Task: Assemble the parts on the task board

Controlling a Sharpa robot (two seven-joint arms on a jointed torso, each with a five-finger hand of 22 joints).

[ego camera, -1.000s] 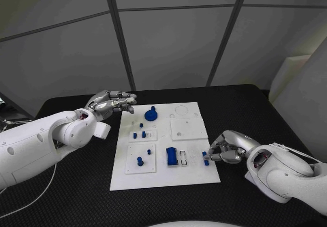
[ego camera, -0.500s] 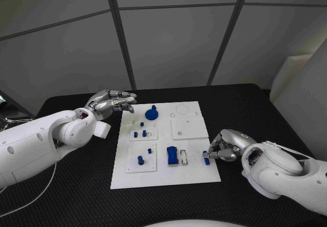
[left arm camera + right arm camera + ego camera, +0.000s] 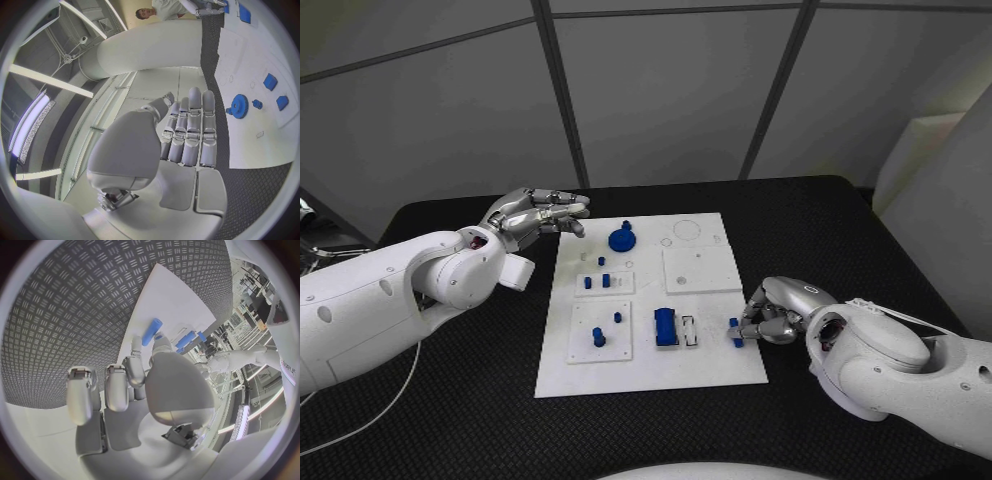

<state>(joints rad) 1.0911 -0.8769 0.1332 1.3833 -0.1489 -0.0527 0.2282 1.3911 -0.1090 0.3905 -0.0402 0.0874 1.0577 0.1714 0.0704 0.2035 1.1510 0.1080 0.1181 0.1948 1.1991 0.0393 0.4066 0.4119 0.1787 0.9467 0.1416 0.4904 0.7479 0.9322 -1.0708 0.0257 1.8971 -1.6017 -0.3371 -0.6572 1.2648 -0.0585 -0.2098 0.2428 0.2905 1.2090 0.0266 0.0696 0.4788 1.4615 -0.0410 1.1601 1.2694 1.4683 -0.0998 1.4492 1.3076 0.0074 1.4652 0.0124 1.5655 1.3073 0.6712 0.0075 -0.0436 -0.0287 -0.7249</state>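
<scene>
While the task board (image 3: 711, 372) is sitting flat in the middle of the black table (image 3: 473, 420), the right hand (image 3: 773, 312) is working at the board's right edge, toward the near corner. Its fingers are curling in over a small blue peg (image 3: 736, 333) there, and the right wrist view is showing a blue peg (image 3: 150, 331) lying on the board just beyond the fingertips (image 3: 134, 346).

The left hand (image 3: 535, 213) is hanging over the table just off the board's far left corner, fingers stretched out mostly straight with nothing in them; the left wrist view has them lying side by side (image 3: 190, 131).

On the board itself, a blue gear (image 3: 620, 240) is sitting near the far edge, left of centre, with a few small blue pegs (image 3: 594, 281) just nearer than it. A bigger blue block (image 3: 665, 327) is standing toward the near edge, roughly mid-board, right next to a white slotted piece (image 3: 688, 330). Two more blue pegs (image 3: 599, 337) are sitting on the near-left plate.
</scene>
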